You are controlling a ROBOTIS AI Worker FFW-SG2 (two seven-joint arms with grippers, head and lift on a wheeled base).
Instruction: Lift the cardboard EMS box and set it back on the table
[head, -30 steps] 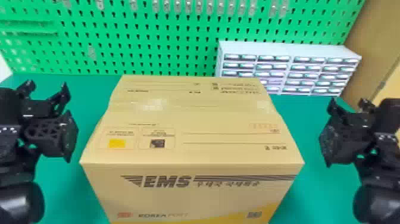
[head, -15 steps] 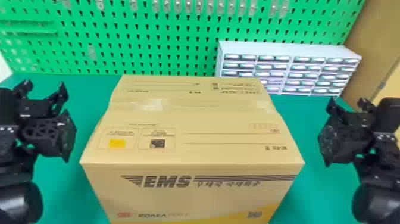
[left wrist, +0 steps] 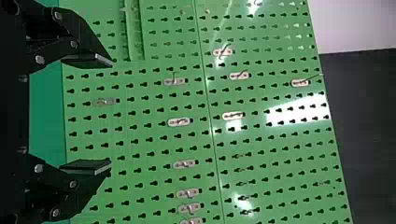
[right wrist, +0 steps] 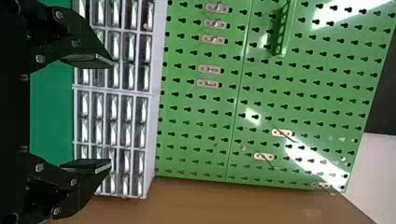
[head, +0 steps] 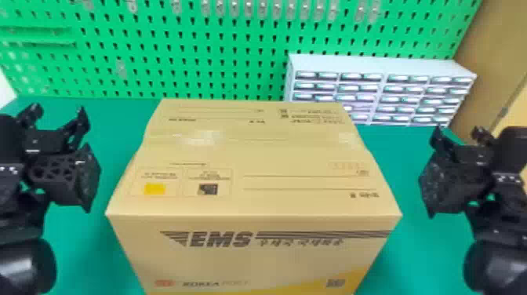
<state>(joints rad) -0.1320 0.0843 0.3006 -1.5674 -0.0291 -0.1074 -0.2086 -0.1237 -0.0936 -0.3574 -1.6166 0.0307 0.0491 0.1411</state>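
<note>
The EMS box (head: 251, 161) seems to rest on the counter (head: 407, 255), lift and set-down likely ahead; left tool (left wrist: 111, 113) and right tool (right wrist: 111, 113) gape wide, empty (neither touches cardboard)

Green table (head: 117, 121); cardboard EMS box (head: 255, 168) on it; pale drawer unit (head: 382, 92) behind, toward right.

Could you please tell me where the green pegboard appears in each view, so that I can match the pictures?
Head view: the pegboard runs across the upper part, behind the cardboard box.
Left wrist view: the pegboard takes up the middle, between a strip of tabletop and a dark area.
Right wrist view: the pegboard stands just beyond the drawer unit.
Shared landmark: the blue-green tabletop.
</note>
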